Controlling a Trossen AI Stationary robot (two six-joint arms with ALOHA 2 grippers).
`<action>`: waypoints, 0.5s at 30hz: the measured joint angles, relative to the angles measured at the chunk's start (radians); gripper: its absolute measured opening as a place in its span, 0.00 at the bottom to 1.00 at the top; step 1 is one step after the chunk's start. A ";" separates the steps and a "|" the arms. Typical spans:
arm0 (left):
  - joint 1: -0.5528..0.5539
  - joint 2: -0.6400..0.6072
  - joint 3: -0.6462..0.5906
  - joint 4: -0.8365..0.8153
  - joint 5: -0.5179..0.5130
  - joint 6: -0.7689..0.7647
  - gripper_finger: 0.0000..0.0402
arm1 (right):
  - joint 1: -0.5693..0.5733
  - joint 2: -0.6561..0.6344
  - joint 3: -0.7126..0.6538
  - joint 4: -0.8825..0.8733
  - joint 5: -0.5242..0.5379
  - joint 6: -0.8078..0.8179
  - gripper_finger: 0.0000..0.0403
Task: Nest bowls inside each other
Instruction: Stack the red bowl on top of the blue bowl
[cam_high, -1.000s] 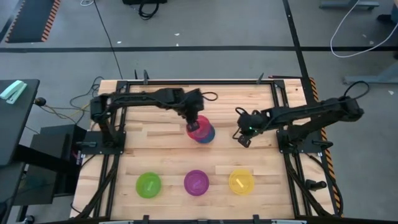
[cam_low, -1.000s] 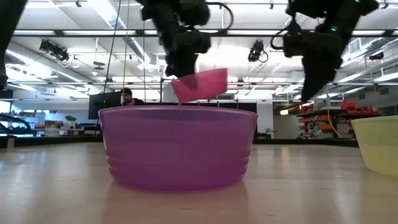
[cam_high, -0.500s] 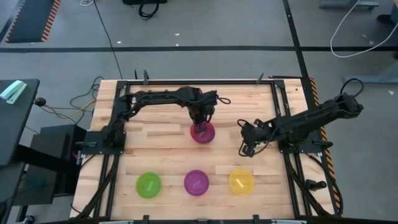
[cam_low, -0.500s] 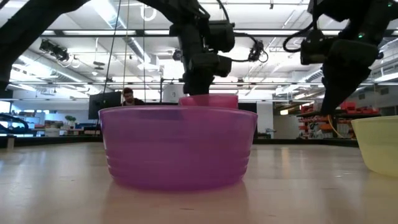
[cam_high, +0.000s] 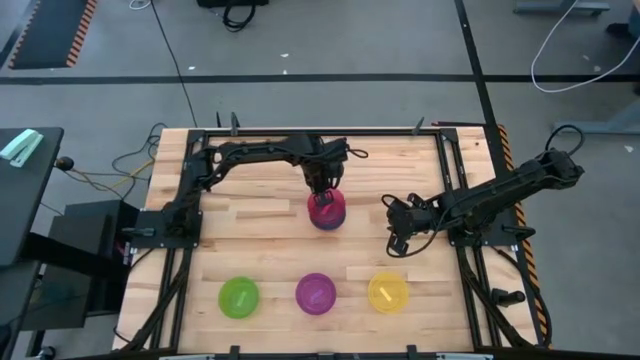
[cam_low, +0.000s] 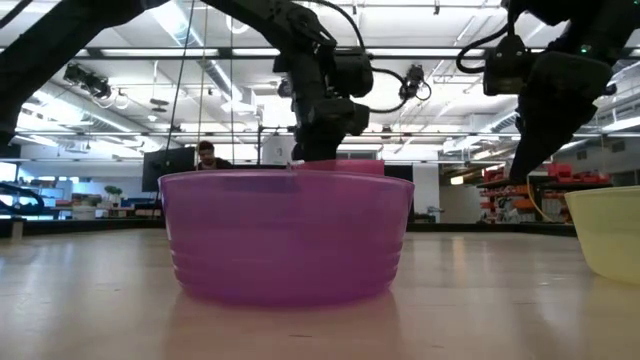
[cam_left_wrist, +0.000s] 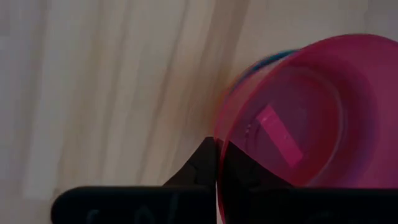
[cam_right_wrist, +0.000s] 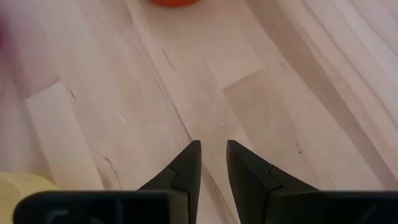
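Note:
The pink bowl (cam_high: 326, 209) sits upright in a stack with a blue bowl (cam_left_wrist: 273, 57) under it, mid-table. A blue blur shows at the stack's side in the left wrist view. My left gripper (cam_high: 320, 190) stands over the pink bowl's far rim, shut on it. My right gripper (cam_high: 398, 240) hovers over bare wood right of the stack, its fingers (cam_right_wrist: 212, 149) a narrow gap apart. The green bowl (cam_high: 239, 297), purple bowl (cam_high: 316, 293) and yellow bowl (cam_high: 388, 292) stand in a row near the table's near edge. My left gripper pinches the pink bowl's rim (cam_left_wrist: 219, 140), one finger (cam_left_wrist: 202, 165) outside the wall and the other showing darkly through it inside. The fingers come from above, pointing down. The bowl sits upright, nested in the blue bowl below.
In the low view the purple bowl (cam_low: 287, 235) fills the foreground and hides most of the stack; the yellow bowl (cam_low: 605, 230) is at its right. An orange patch (cam_right_wrist: 168, 2) shows at the right wrist view's edge. Bare wood lies between the stack and the near row.
My left gripper moved down and slightly right, bringing the pink bowl from raised and tilted to level and nested in the blue bowl. My right gripper drifted toward the near edge and a little lower.

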 joint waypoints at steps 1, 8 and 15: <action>-0.001 0.009 0.000 0.000 0.004 0.000 0.02 | 0.000 0.000 0.000 0.000 0.000 0.000 0.21; -0.003 0.049 0.000 -0.006 0.014 0.002 0.02 | 0.000 0.000 0.000 0.008 0.000 -0.001 0.21; -0.004 0.049 0.000 -0.006 0.028 0.003 0.03 | 0.000 0.000 0.000 0.011 0.016 -0.007 0.21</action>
